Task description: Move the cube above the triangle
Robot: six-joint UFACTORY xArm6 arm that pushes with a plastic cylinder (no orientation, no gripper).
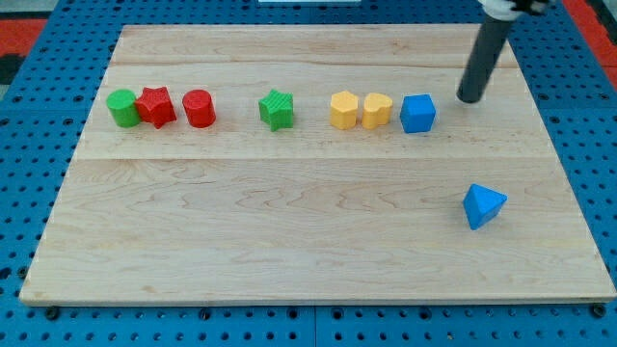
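On the wooden board (289,222), upper right, my tip (469,97) sits just to the view's right of the blue cube (417,113), slightly above it, small gap between them, not touching as far as I can tell. No gripper on this rig, just the dark rod, so nothing opens, closes or holds anything. Blue cube is the right end of a row running across the upper part of the board. Row from the view's left: green cylinder (122,107) touching the red star (155,106), then the red cylinder (199,108) just beside that, a gap, green star (277,109), another gap, yellow hexagon-like block (343,110) pressed against a second yellow block (376,110) whose shape I can't make out cleanly, then the cube just beside it. Blue triangle (482,205) sits alone toward the lower right, well apart from the row, below and to the view's right of the cube. Board rests on a blue pegboard surface (39,145).
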